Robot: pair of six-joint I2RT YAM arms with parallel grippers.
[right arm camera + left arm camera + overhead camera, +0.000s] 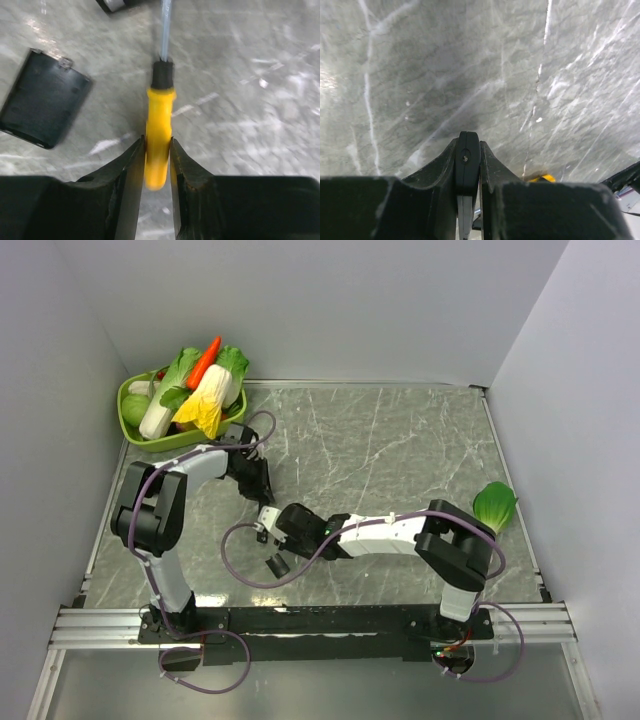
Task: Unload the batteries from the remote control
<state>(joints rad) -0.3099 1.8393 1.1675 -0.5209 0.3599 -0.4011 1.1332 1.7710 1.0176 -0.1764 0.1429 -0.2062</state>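
I am working over the grey marbled bench, and I judge the step in hand to be prying the cells out, not opening the case.

My left tool is clamped on the slim flat black plastic remote control. I hold it edge-on between the two pads and up off the bench.

A short stubby black plastic piece lies flat on the bench by itself. It sits to the left of my right tool and apart from it. I take it for the battery cover, already off.

My right tool is closed on the yellow handle of a screwdriver with a black collar and a thin metal shaft. The shaft runs forward and out of my wrist view.

In the top view the remote control sits just beyond and to the left of the right tool, near it. I cannot tell whether the tip touches it. A small dark object with a silvery band shows at the far edge, too cropped to name.

The next move calls for a steady left hold while I bring the tip under a cell's end and lever gently.
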